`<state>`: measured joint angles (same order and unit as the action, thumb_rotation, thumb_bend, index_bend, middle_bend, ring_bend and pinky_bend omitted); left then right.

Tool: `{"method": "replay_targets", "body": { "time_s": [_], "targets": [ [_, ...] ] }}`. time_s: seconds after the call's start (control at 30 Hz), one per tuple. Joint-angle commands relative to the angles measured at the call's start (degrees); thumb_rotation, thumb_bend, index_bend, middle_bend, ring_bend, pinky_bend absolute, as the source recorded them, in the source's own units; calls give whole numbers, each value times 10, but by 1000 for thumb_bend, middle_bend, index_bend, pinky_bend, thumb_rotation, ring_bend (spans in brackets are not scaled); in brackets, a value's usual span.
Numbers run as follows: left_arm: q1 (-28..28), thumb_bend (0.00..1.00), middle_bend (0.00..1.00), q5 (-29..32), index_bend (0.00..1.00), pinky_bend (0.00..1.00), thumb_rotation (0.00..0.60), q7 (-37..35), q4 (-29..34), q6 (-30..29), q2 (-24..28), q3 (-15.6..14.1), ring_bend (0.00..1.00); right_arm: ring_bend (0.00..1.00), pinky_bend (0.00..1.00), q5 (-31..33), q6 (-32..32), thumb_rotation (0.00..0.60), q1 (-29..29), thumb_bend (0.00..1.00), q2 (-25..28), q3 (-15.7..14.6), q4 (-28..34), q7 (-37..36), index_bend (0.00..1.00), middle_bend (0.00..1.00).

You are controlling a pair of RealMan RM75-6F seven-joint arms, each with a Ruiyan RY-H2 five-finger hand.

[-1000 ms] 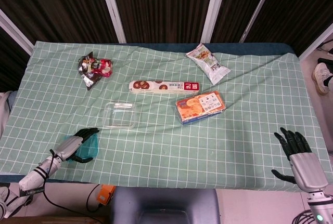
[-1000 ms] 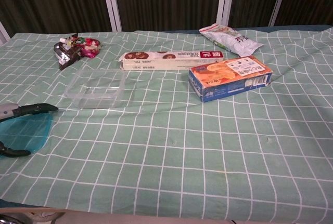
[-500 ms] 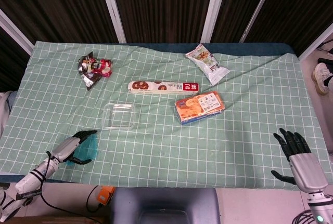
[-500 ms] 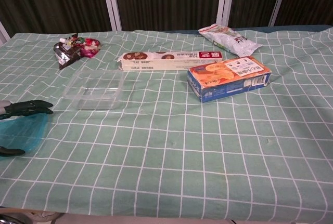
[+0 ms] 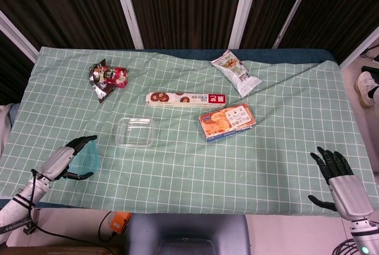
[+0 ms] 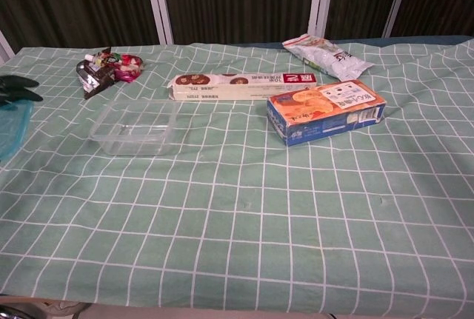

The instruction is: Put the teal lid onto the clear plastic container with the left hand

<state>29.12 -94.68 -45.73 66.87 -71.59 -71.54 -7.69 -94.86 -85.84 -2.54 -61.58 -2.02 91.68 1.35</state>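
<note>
A: Teal lid [image 5: 89, 155] was gripped in the left hand [image 5: 66, 158], raised off the worktop [image 5: 195, 166] near its front left corner.

B: And the clear plastic container [image 5: 135, 132]?

A: It sat uncovered, apart from the lid, toward the centre. Pick-up judged done; carrying over and seating remained.

B: Right hand [image 5: 339, 181]?

A: Empty, fingers spread, at the front right edge
</note>
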Motion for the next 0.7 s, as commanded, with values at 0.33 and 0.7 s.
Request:
{"method": "replay_targets", "body": {
  "time_s": [0.33, 0.7],
  "targets": [
    [107, 250, 252, 55, 0, 846, 600, 242, 183, 112, 55, 101, 657, 0, 0, 2, 11, 600, -5, 186, 2, -1, 2, 1, 0, 0],
    [231, 259, 255, 102, 0, 808, 600, 369, 143, 313, -1, 129, 654, 0, 0, 20, 25, 600, -12, 185, 12, 5, 2, -19, 0, 0]
  ]
}}
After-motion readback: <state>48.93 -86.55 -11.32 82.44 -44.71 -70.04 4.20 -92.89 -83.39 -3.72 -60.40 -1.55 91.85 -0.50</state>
